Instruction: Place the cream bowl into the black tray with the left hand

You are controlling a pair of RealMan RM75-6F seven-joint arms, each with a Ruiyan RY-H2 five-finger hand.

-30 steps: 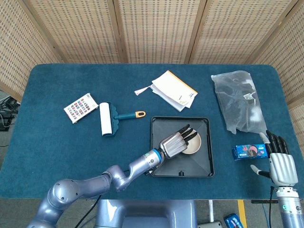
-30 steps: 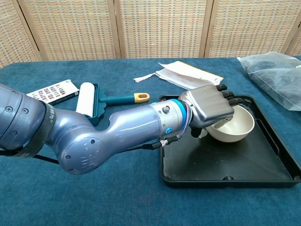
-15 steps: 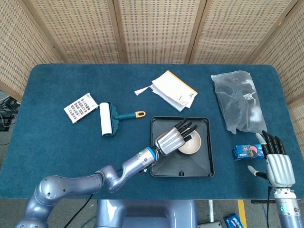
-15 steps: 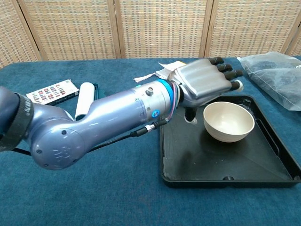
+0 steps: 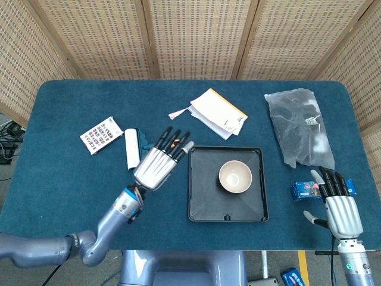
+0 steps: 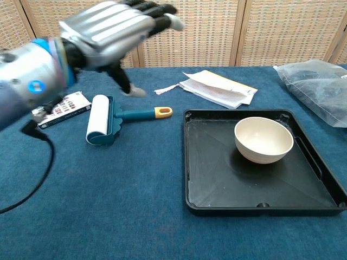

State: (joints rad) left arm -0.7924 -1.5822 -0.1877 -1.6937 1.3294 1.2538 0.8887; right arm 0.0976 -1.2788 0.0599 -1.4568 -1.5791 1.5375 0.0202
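The cream bowl [image 5: 235,176] [image 6: 263,140] stands upright inside the black tray [image 5: 205,205] [image 6: 217,184], toward its far right part, with nothing touching it. My left hand [image 5: 158,161] [image 6: 111,30] hovers well left of the tray, raised above the lint roller, its fingers spread and holding nothing. At the table's right front edge my right hand [image 5: 337,202] is also spread and holds nothing; the chest view does not show it.
A lint roller [image 5: 132,150] [image 6: 103,125] with a teal handle lies left of the tray, a colour card [image 5: 101,134] [image 6: 62,105] beyond it. Papers [image 5: 217,113] [image 6: 217,86] lie behind the tray. A plastic bag [image 5: 300,125] [image 6: 317,81] and a blue packet [image 5: 305,190] are on the right.
My left hand has let go of the bowl, lifted out of the tray and swung left over the lint roller. The bowl stays in the tray. My right hand has drifted slightly to the left.
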